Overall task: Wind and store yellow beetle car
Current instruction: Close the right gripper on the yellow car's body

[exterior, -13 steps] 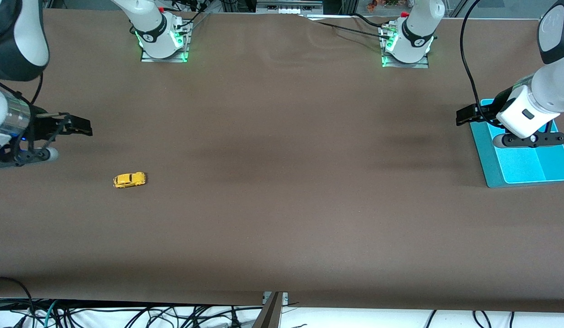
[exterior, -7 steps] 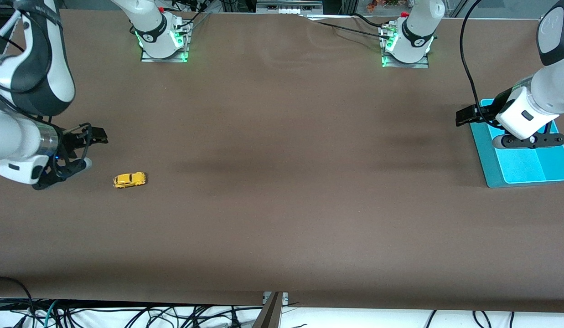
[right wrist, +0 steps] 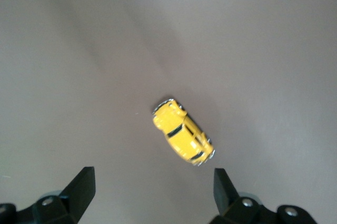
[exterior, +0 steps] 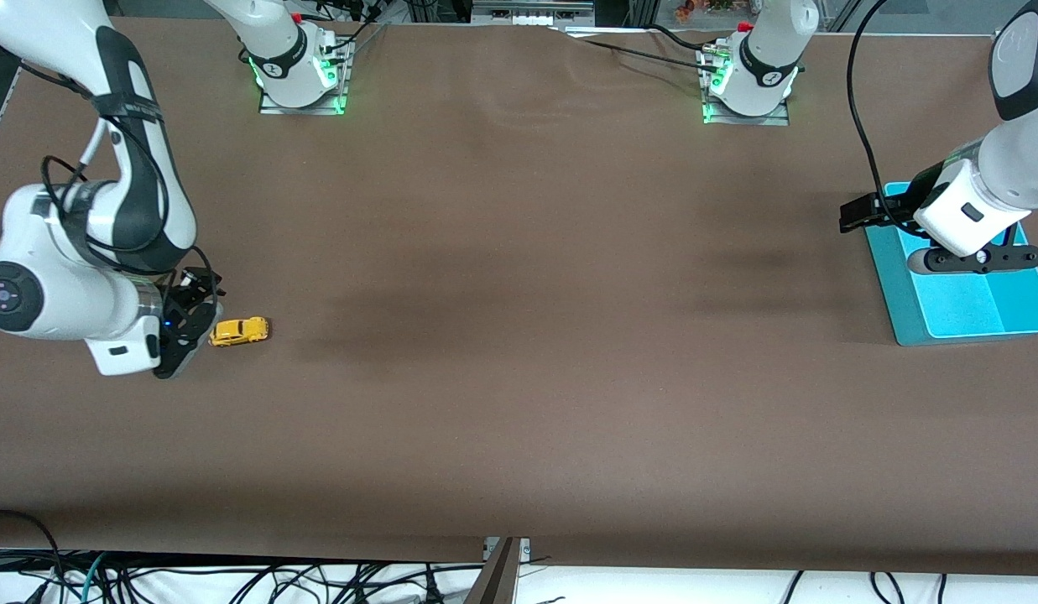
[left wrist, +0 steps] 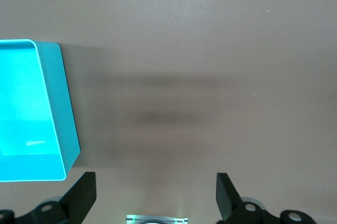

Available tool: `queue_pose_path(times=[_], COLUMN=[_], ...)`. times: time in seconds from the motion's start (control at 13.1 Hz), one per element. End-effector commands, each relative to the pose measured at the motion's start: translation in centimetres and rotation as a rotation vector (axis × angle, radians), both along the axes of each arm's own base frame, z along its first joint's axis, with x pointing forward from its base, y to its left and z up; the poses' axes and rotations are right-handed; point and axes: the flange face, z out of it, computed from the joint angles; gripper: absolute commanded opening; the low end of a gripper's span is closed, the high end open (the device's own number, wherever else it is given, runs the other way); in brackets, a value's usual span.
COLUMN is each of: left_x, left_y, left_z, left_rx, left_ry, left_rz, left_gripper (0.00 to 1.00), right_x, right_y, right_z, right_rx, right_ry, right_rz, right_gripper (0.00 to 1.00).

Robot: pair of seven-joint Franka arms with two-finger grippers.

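The yellow beetle car stands on its wheels on the brown table toward the right arm's end. In the right wrist view the car lies just ahead of the open fingers, not between them. My right gripper is open and empty, still well above the table near the car. My left gripper is open and empty, held over the table at the edge of the teal tray, where the left arm waits. The tray also shows in the left wrist view.
The teal tray has one compartment, with nothing in it that I can see. The two arm bases stand along the table's edge farthest from the front camera. Cables hang below the table's near edge.
My right arm has swung in from the table's end and lowered its gripper toward the car. The car and the left arm have not moved.
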Motion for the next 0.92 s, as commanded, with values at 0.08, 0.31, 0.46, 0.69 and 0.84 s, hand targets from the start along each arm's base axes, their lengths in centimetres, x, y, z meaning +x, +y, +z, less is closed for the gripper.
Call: queue_pose_path(times=[0.08,0.31,0.46,0.69,0.84], left_x=[0.1,0.2,0.2,0.1,0.1], left_y=[-0.1,-0.5,-0.2,-0.1,-0.4], left_z=[0.9,0.7,1.1,1.1,1.1], left_rx=[-0.018,-0.030,-0.042,-0.042,-0.053], left_ry=[-0.012,-0.011,-0.017,-0.014,-0.015], left_rz=[0.006,0.004,0.001,-0.001,-0.002], left_gripper=[1.00,1.00,1.00,1.00,1.00], right_x=[-1.6,-2.3,-3.2,-4.3,-4.8], right_y=[-1.9,-2.5,-3.1,-4.0,-4.3], right_z=[-4.7,-7.2,-8.9,-11.0,-11.7], right_rx=[0.050,0.063,0.065,0.065,0.063], right_ry=[-0.060,-0.112,-0.146,-0.179,-0.186], right_rz=[0.239,0.371,0.439,0.498,0.502], right_gripper=[0.99,0.99,0.99,0.99,0.99])
